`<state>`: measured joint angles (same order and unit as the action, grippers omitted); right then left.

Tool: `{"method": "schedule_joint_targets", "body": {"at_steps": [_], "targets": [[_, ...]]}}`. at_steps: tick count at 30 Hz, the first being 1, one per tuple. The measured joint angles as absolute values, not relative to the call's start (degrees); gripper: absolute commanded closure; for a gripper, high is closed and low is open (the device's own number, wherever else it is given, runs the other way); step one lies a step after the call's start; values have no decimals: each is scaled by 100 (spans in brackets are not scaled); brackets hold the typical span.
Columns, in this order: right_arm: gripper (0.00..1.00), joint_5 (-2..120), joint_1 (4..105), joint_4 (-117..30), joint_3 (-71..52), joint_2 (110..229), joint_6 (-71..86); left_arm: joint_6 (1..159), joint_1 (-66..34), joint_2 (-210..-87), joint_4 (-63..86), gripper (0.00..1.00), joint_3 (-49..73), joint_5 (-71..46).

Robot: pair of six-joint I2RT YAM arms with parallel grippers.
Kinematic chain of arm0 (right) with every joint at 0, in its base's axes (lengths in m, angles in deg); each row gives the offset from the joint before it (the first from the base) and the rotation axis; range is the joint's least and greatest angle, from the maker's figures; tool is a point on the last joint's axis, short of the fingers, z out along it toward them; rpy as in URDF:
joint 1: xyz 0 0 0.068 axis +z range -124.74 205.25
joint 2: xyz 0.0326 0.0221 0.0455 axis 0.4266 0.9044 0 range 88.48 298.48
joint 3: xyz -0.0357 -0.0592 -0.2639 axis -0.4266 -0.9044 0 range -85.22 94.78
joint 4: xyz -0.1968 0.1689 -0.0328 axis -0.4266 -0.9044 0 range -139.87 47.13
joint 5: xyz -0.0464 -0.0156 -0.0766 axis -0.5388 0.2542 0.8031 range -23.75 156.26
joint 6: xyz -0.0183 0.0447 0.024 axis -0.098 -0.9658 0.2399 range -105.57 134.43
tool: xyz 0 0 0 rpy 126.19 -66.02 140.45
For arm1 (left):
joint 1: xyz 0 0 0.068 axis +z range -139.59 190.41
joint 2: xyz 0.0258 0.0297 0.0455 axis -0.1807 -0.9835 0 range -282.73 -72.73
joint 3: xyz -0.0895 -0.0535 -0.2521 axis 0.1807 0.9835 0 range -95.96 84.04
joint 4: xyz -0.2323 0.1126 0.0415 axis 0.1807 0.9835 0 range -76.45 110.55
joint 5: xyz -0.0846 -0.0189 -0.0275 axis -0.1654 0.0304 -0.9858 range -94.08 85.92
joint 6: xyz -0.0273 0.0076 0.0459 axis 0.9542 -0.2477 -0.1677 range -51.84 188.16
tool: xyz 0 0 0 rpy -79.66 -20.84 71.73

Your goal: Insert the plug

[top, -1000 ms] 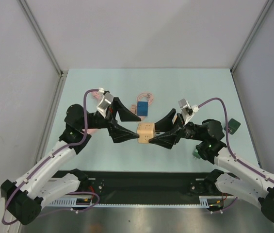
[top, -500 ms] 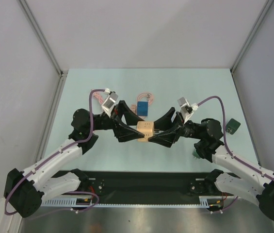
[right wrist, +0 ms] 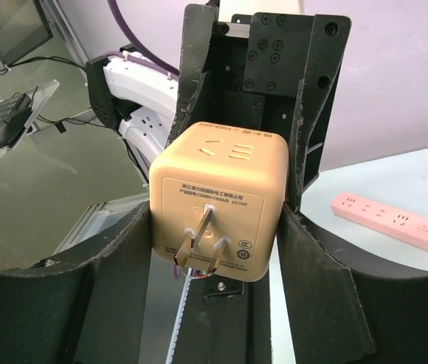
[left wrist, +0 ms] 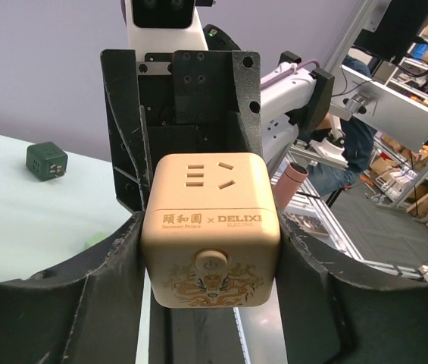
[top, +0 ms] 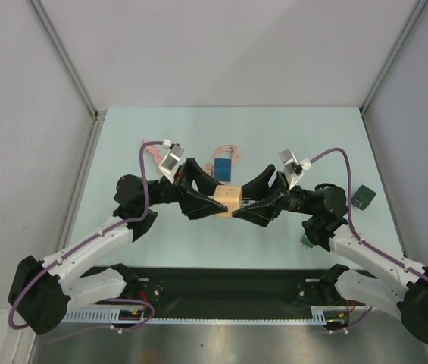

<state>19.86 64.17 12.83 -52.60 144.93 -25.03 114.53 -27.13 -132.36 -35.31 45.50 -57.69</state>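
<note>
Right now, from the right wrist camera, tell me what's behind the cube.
The left end effector, its fingers flanking the cube; farther right, a pink power strip on the table. The cube's far face is hidden.

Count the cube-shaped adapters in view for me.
2. The beige cube is held between the left gripper and right gripper. The dark green cube sits at the right edge of the table. A half-hidden green piece nearer the front may be a third.
</note>
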Motion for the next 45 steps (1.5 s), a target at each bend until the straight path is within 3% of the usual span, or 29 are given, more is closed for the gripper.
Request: {"method": "schedule_joint_targets", "body": {"at_steps": [2, 3, 5, 6, 8, 9, 11, 16, 23, 25, 28, 32, 41, 45], "targets": [[80, 1938, 6352, 1362, -5262, 14554, -2575, 11472, -2713, -13300, -3649, 93, 4569, -5738], [69, 1903, 6306, 1408, -5264, 14580, -2619, 11474, -2713, -13330, -3671, 100, 4569, -5721], [47, 1827, 6218, 1478, -5277, 14617, -2719, 11474, -2713, -13374, -3671, 100, 4569, -5690], [31, 1809, 6170, 1484, -5299, 14617, -2767, 11466, -2715, -13385, -3599, 100, 4567, -5666], [18, 1812, 6091, 1406, -5365, 14563, -2844, 11339, -2739, -13383, -3354, 100, 4563, -5592], [5, 1851, 6061, 1211, -5382, 14491, -2859, 11199, -2752, -13383, -3129, 100, 4543, -5506], [0, 1993, 6048, 643, -5395, 14259, -2746, 10801, -2791, -13387, -2513, 100, 4414, -5334], [0, 2646, 6089, -1106, -5395, 13376, -2234, 9656, -3071, -13472, -622, 100, 3715, -5010], [4, 5337, 5954, -3971, -5089, 12303, -2153, 8135, -3071, -13580, 1741, 100, 2773, -3904], [9, 6124, 5901, -4679, -4888, 12421, -2210, 7820, -3071, -13667, 2217, 100, 2552, -3450], [24, 6994, 5678, -5398, -4648, 12989, -2153, 7514, -3071, -13778, 2626, 100, 2406, -2984], [41, 7263, 5016, -5840, -4370, 14327, -1913, 7120, -3071, -14017, 3050, 99, 2242, -2459], [49, 6415, 4277, -5964, -3371, 16901, -1181, 5938, -3344, -14742, 3734, 100, 1706, -1349], [58, 6060, 4280, -5894, -3210, 17367, -822, 5577, -3495, -14775, 3846, 100, 1654, -1345]]}}
